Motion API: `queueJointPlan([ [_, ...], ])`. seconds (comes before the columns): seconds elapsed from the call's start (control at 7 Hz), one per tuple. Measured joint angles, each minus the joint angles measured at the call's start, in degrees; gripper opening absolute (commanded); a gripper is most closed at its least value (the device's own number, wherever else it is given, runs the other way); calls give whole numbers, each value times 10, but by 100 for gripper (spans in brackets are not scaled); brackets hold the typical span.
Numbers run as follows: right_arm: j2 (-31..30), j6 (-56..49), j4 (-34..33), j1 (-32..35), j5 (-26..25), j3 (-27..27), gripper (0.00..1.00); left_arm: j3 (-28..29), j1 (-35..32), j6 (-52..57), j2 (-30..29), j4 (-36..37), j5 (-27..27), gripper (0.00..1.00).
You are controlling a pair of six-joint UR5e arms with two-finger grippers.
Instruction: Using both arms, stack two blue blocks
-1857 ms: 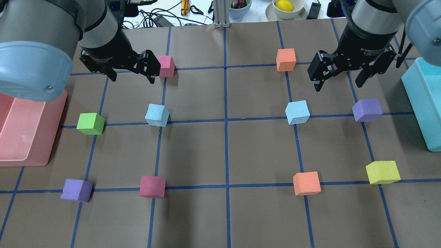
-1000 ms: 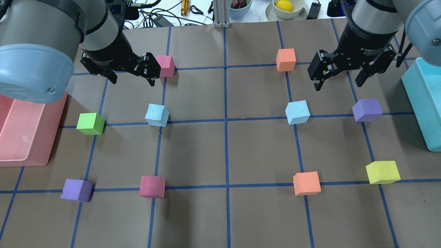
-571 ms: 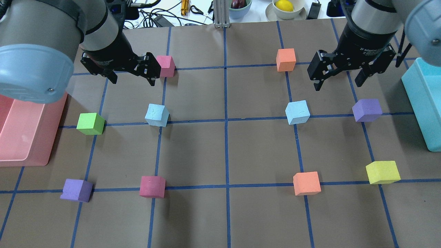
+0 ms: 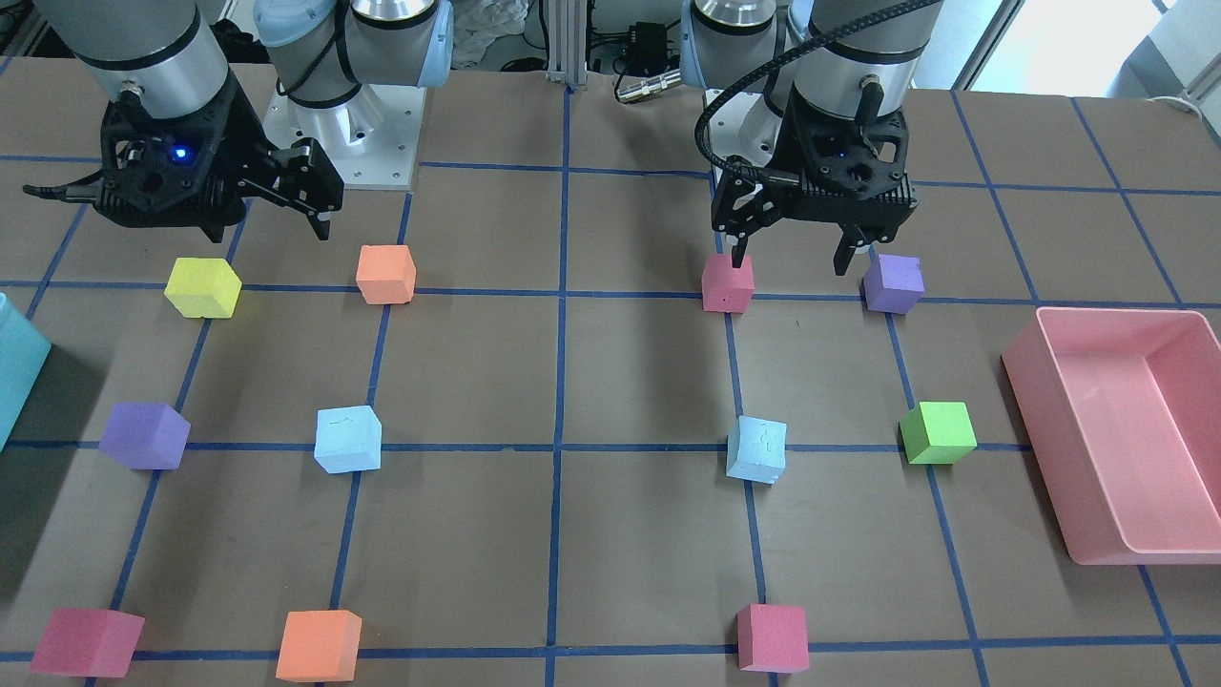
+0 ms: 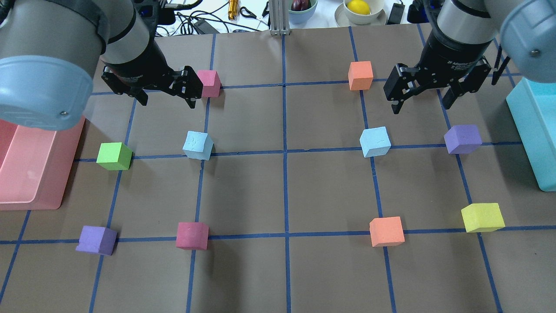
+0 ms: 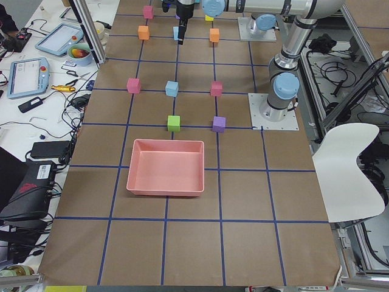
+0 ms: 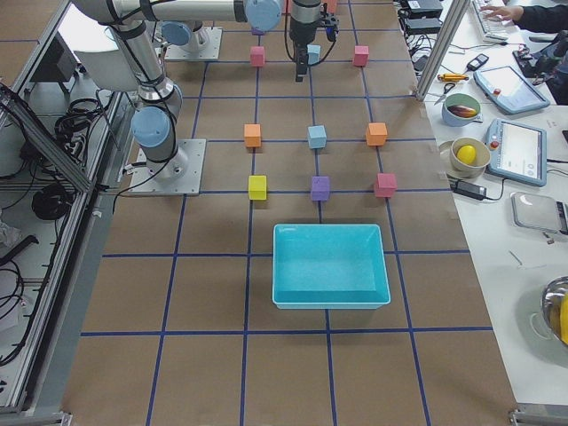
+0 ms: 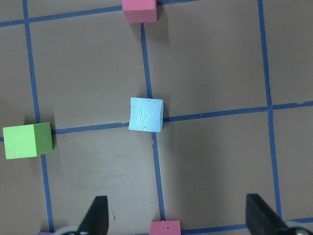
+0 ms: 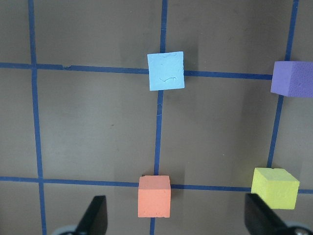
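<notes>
Two pale blue blocks lie apart on the brown table: the left blue block (image 5: 197, 145) (image 4: 757, 449) (image 8: 146, 114) and the right blue block (image 5: 375, 141) (image 4: 348, 440) (image 9: 166, 71). My left gripper (image 5: 166, 100) (image 4: 790, 263) (image 8: 178, 220) is open and empty, hovering high above the table on the robot's side of the left block. My right gripper (image 5: 420, 107) (image 4: 267, 229) (image 9: 176, 220) is open and empty, hovering high on the robot's side of the right block. Neither gripper touches a block.
Several other cubes stand on the blue tape grid: green (image 5: 114, 156), purple (image 5: 462, 138), pink (image 5: 209, 83), orange (image 5: 360, 75), yellow (image 5: 482, 217). A pink bin (image 5: 26, 174) is at the left edge and a teal bin (image 5: 534, 130) at the right edge.
The right gripper has shifted slightly left and toward the table's far side. The left gripper moved a little early on, then stayed still. No block has moved.
</notes>
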Motion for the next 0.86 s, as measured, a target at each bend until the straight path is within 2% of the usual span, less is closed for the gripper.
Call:
queueJointPlan([
  [0.57, 117, -7, -124, 0, 1, 10, 100, 1, 0, 0, -1, 0, 0, 100],
  [0.86, 160, -23, -187, 0, 1, 39, 100, 1, 0, 0, 0, 0, 0, 100],
])
